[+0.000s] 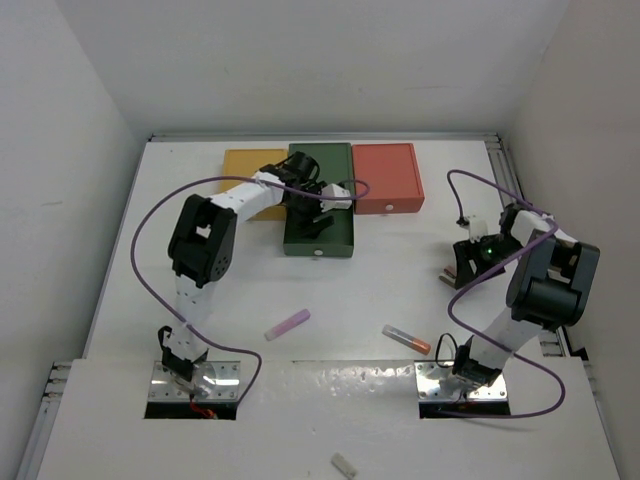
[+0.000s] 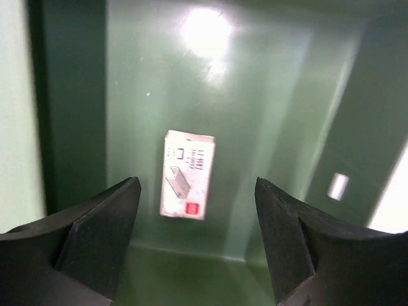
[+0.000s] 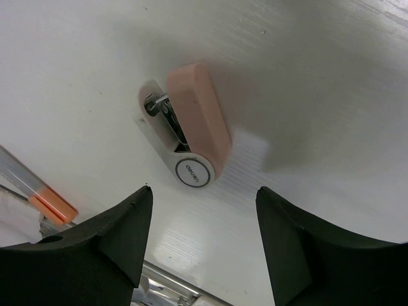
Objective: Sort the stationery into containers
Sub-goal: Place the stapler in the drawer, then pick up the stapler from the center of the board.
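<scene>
Pale stub (image 1: 343, 463) sits closest, not part of the job afaict. Next on the tabletop (image 1: 400, 270): lilac stick (image 1: 287, 323) and orange-tipped tube (image 1: 406, 339), both loose. Prob light, stiff and rolly, so pinch across the middle. Right hand (image 3: 204, 191) hovers spread over a pink stapler (image 3: 185, 131). It's hard smooth plastic, grab its long sides imo. Further back, left hand (image 2: 197, 186) is spread over the open green box (image 1: 335, 232), staple pack (image 2: 187, 174) on its floor. Yellow box (image 1: 245, 165) & red box (image 1: 388, 178) flank it.
</scene>
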Controlling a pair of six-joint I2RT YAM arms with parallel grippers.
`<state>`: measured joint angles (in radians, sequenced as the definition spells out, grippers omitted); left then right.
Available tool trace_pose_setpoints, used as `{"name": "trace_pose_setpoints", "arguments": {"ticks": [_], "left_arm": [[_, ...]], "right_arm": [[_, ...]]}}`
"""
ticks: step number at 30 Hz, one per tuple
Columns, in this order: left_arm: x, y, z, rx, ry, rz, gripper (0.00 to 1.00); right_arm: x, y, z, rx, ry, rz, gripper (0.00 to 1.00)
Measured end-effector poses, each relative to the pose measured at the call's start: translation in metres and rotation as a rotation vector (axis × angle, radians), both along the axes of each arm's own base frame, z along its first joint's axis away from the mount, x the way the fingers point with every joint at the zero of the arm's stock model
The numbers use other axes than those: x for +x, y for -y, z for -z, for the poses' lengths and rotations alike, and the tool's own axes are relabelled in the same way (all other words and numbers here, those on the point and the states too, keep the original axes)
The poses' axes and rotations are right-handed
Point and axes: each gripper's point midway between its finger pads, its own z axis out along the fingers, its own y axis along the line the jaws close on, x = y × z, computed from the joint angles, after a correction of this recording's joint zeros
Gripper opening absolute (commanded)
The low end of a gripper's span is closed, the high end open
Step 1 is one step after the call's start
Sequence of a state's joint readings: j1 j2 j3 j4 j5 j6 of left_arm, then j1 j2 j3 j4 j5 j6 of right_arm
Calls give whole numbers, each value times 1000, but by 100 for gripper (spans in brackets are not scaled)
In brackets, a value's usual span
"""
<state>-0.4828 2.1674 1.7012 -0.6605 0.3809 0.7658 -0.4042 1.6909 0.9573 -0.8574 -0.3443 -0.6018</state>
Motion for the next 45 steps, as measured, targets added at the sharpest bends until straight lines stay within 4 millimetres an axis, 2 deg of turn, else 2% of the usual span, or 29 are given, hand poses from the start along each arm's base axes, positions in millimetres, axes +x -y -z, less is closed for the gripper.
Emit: {"name": "trace_pose_setpoints", "arguments": {"ticks": [3,7,11,16,21,29,35,37,42,45], "left_arm": [[-7,5,-19,-46,10,12,79],[-9,16,-58,-130,61,26,79],[-11,24,-87,-193,97,33,79],[-17,27,-99,-230,98,35,79],[-25,25,-98,-237,88,38,79],[-31,24,-103,-306,30,-13,78],[-20,17,-142,-509,-50,-150,78],[-20,13,-158,-576,-65,-194,78],[-43,16,-193,-733,-148,-244,79],[-61,20,-196,-802,-257,-274,79]], "right_arm": [[-1,-2,2,7,-9,-3,65],[1,-7,3,6,-9,-27,65],[3,-15,9,-15,3,-75,64],[7,-20,15,-50,18,-116,64],[17,-12,18,-91,52,-122,63],[15,-11,22,-101,70,-153,44],[11,-17,22,-98,85,-183,23],[11,-21,22,-88,88,-190,20],[12,-35,11,-45,117,-215,18],[19,-49,-11,-19,186,-249,17]]}}
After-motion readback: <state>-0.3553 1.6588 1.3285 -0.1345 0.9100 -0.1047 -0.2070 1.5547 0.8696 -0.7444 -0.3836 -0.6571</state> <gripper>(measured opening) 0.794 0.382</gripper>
